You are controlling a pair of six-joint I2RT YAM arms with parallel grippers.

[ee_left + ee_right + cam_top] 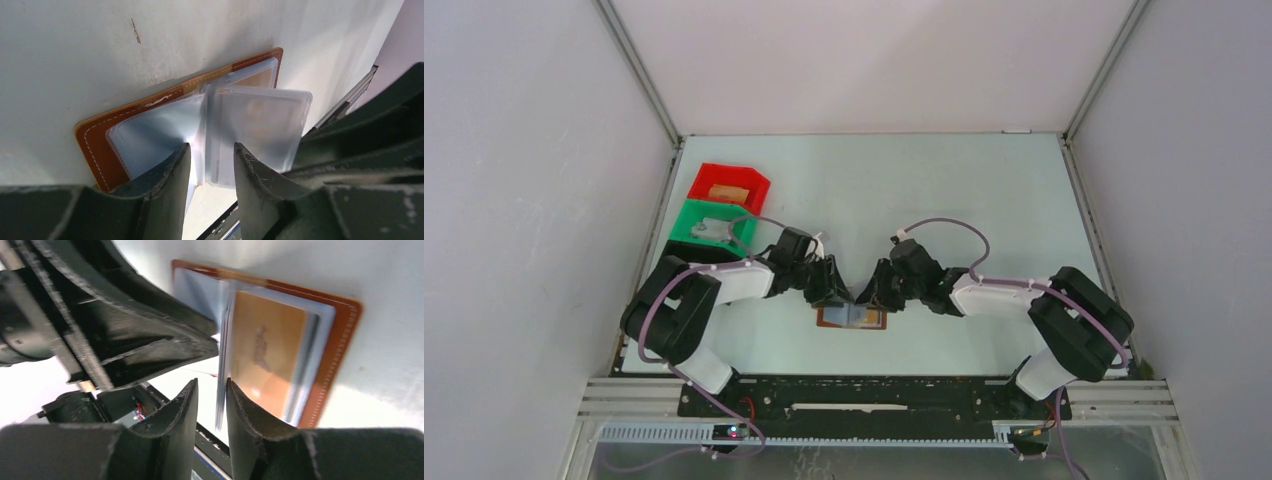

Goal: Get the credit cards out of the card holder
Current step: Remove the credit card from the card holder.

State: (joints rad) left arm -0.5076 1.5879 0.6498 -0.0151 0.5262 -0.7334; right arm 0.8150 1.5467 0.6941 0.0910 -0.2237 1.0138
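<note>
Left gripper (212,150) straddles a clear sleeve (260,125) of the card holder (95,140), jaws narrowly apart; right gripper (212,387) likewise. Tan card (265,350) sits pocketed; next move probably wants a pinch on its edge.

- The card holder (829,319) lies spread flat on the table (944,190), near its front edge, midway between the two arms.
- The left gripper (212,150) comes in over the holder from the left and the right gripper (211,385) from the right, the two almost meeting above its fold.
- Sleeve leaves (257,122) stand up from the fold, with leaf edges between each gripper's fingers.
- A credit card (265,347) sits inside a sleeve lying on one panel.
- Three bins sit at the table's far left, well apart from the holder, one right behind another.
</note>
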